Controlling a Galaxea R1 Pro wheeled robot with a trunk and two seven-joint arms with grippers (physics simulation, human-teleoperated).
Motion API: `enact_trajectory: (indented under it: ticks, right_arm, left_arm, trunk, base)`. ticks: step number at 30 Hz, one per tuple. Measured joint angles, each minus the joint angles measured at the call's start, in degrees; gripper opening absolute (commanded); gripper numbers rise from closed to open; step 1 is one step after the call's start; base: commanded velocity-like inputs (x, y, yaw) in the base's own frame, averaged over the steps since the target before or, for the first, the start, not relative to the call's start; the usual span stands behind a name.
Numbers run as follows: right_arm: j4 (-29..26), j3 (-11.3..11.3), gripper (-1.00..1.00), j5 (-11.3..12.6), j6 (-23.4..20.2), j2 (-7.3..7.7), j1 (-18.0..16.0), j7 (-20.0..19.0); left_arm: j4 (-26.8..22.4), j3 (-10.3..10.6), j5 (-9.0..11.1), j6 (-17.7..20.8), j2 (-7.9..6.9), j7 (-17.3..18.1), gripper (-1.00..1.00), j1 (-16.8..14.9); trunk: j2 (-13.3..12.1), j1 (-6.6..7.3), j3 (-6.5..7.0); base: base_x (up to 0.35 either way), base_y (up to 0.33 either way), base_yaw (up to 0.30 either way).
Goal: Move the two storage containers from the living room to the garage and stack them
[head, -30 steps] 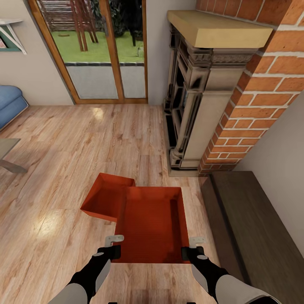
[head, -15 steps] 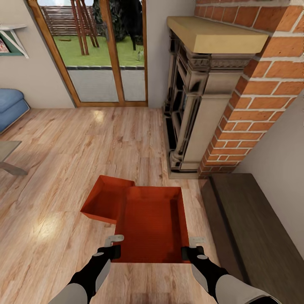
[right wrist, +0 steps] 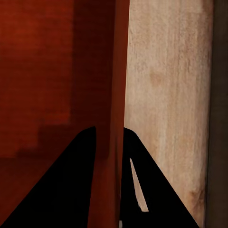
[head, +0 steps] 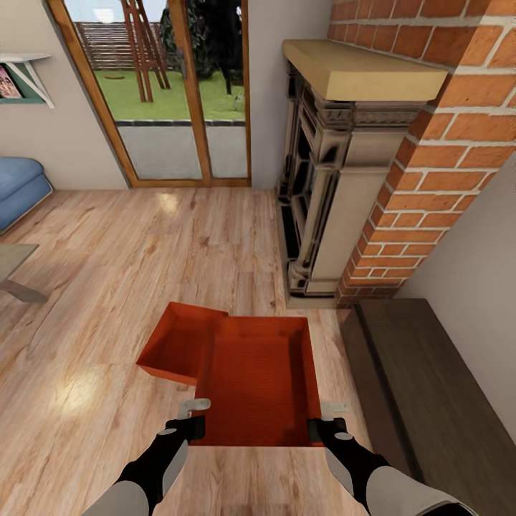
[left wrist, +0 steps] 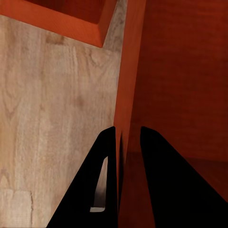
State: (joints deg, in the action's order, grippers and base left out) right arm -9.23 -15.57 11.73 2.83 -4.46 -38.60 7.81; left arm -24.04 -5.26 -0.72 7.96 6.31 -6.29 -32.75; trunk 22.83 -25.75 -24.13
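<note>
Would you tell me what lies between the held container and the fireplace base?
In the head view, only bare wood-plank floor lies between the held container and the fireplace base.

The head camera looks down over the nearer container (head: 259, 380); both wrist cameras sit close along its opposite side walls.

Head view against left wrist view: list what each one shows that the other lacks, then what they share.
The head view alone takes in the room: the brick fireplace, the glass doors, the blue sofa, the dark bench and the right gripper on the near container's right wall. The left wrist view alone shows, close up, a finger on each side of that container's thin left wall. Both show the left gripper, the near container, the second container beyond it, and the wood-plank floor.
</note>
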Motion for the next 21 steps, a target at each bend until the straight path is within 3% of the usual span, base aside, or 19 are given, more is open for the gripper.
enact_trajectory:
  ticks: [21]
  right_arm:
    - [0.0,0.0,-1.00,0.0,0.0,0.00,0.0,0.0]
  left_arm:
    - [0.0,0.0,0.0,0.0,0.01,0.0,-1.00,0.0]
  trunk:
    - [0.0,0.00,1.92]
  base:
    - [0.000,0.000,0.000]
